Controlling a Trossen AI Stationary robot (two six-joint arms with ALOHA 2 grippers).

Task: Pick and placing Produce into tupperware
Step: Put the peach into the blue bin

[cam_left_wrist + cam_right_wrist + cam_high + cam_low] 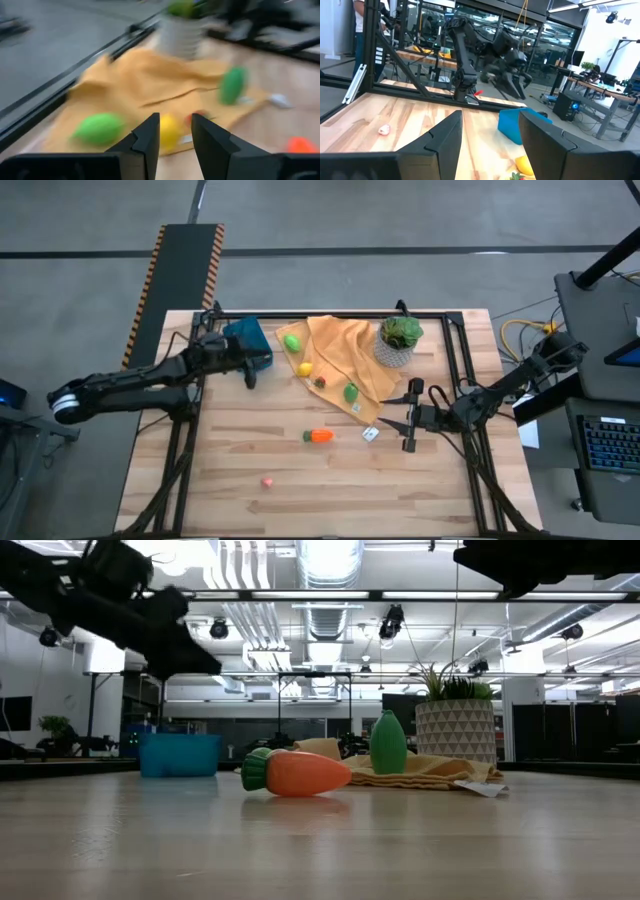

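The blue tupperware stands near the table's far left, also in the low view and the right wrist view. On the orange-yellow cloth lie a green piece, a yellow piece, a small reddish piece and another green piece. An orange carrot and a tiny pink piece lie on the bare wood. My left gripper hovers open beside the tupperware, holding nothing. My right gripper is open at the cloth's right corner.
A leafy plant in a pale patterned pot stands on the cloth's far right part. A small white scrap lies right of the carrot. Black frame rails run along the table's sides. Bare wood spreads over the near half.
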